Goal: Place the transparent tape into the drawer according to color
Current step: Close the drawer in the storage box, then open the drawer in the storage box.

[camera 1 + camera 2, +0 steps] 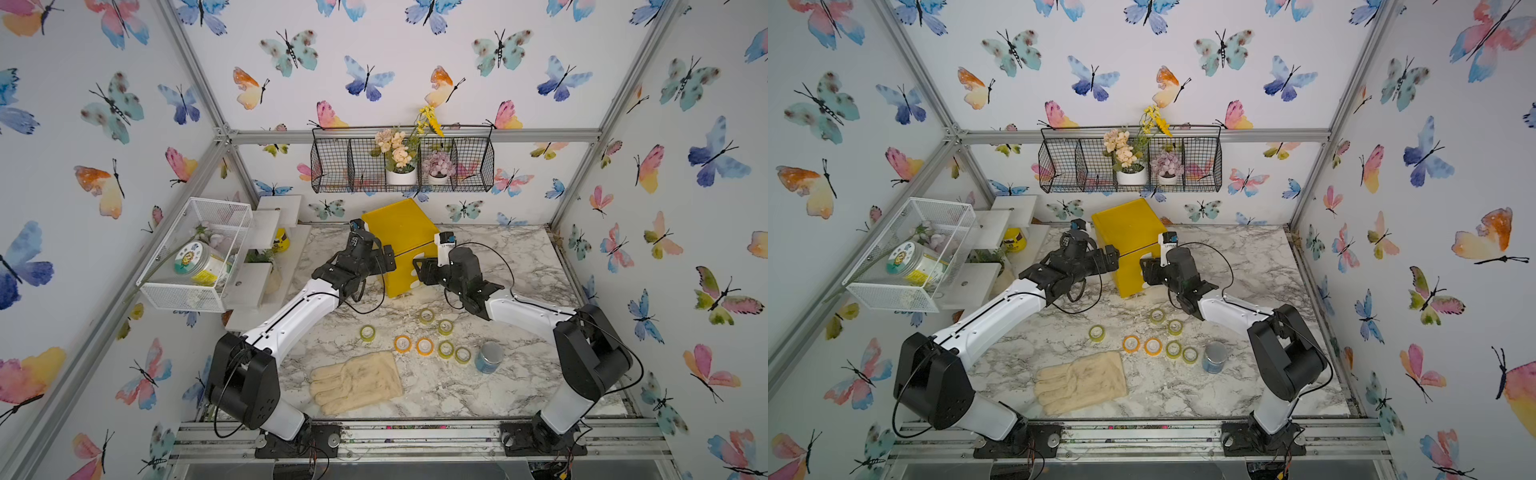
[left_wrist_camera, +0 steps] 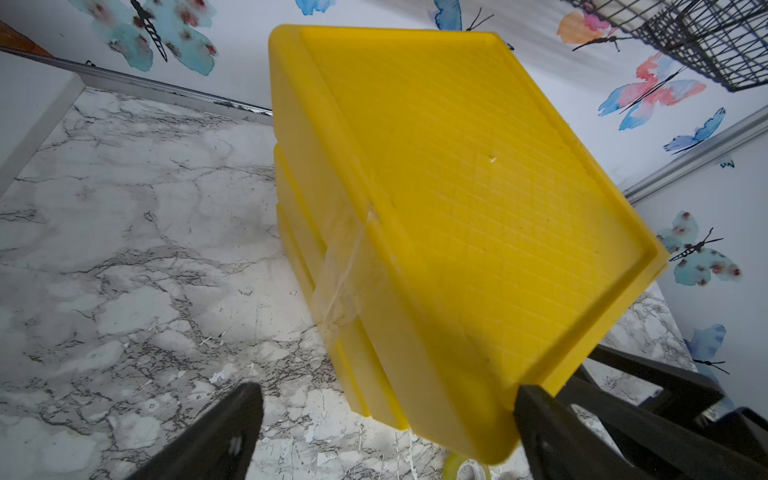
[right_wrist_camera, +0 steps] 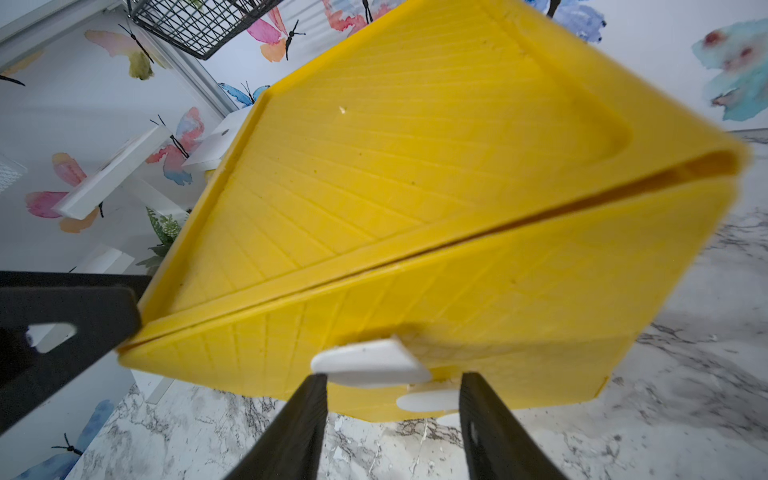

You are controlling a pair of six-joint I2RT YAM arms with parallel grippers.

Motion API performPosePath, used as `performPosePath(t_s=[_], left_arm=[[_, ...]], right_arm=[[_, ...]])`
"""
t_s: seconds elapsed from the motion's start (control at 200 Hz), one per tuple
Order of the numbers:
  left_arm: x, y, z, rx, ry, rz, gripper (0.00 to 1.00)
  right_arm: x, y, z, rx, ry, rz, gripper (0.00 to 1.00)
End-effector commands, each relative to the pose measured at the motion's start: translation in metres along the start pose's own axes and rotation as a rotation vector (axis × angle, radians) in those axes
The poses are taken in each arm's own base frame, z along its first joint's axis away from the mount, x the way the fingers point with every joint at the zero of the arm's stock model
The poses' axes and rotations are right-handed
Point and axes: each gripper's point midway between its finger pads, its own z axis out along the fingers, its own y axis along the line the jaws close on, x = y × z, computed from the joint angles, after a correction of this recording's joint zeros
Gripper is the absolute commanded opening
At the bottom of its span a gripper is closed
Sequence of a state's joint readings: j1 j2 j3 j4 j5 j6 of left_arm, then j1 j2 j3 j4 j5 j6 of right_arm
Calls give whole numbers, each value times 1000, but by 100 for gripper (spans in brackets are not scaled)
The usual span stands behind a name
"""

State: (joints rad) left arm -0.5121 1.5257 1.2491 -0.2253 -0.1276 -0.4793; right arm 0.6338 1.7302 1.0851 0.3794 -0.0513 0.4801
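Yellow drawer (image 1: 399, 228) — grey-veined marble table (image 1: 536, 266).

The yellow drawer cabinet (image 1: 401, 241) stands close ahead of the left tool (image 2: 386, 390) and right tool (image 3: 392, 378), with bare bench (image 2: 124, 249) open outside each.

Yellow drawers (image 2: 457, 187) stand on the marble counter (image 2: 124, 249), a clear strip (image 2: 345, 270) stuck across their side. The left gripper (image 2: 386, 392) gapes wide at one corner, a tape ring (image 2: 465, 469) just beside it.

Tape rings (image 1: 419, 347) flat, clustered; drawer (image 1: 401, 245) apparently shut.
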Motion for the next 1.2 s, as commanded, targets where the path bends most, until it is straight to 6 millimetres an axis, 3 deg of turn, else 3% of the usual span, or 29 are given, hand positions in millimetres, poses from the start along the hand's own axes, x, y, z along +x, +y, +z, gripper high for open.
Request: performPosePath(t_s=[0.0,0.21,0.305,0.496,0.696,0.971,1.191], left_arm=[[31,5,11,-3,113,19,100],[37,8,13,-8,127,20,100],[37,8,13,-8,127,20,100],[37,8,11,-7,124,23,100],[39,11,11,-18,122,29,100],[39,11,10,-15,124,33,99],[41,11,11,-12,128,33,99]], right_arm=[[-13,-1,7,12,-49,12,58],[-10,-4,5,28,-35,27,61],[-8,-1,-7,13,-24,71,61],[21,-13,-28,52,44,263,57],[31,-6,-12,20,103,426,56],[42,-14,11,-29,118,625,56],[43,-16,7,-132,-2,731,60]])
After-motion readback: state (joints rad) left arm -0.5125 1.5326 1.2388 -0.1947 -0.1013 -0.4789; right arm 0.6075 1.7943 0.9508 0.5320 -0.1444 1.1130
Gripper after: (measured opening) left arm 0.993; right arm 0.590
